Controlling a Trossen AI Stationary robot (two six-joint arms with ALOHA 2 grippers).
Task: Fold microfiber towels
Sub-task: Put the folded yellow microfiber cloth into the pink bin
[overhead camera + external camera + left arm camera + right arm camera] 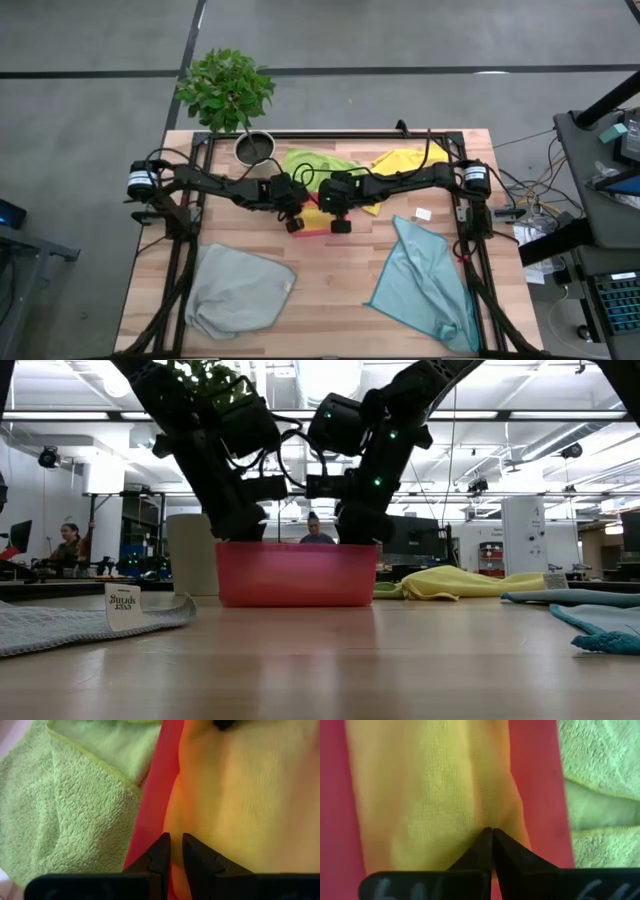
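While both arms hang over the pink tray (297, 574) at mid-table, the step in hand looks like seating a folded yellow towel (435, 795) inside it.

Left gripper (173, 851): fingers nearly together with a thin gap, tips right at the tray's wall where red plastic meets yellow cloth. Can't tell whether a pinch of fabric sits between them or whether they're just pressing.

Right gripper (492, 836): clenched, tips touching each other and resting on the yellow cloth just ahead of them. Reads as a poke or press, not a grasp.

Towel positions:
- yellow one: in the tray, directly under both grippers, a lengthwise crease showing.
- lime green towel (318, 162): just beside the tray, on the far side of the left gripper; lying loose.
- second yellow towel (408, 160): beyond the right arm, near the back edge.
- grey towel (238, 290): well apart, front-left.
- teal towel (425, 285): well apart, front-right.

To do this step well, my read:
- press flat along the crease, don't drag, or the fold opens.
- keep the left tips off the tray wall; snagging it would shift the tray.
- lift straight up, and check no cloth comes with the tips.
- green one looks like the nearest next pick.
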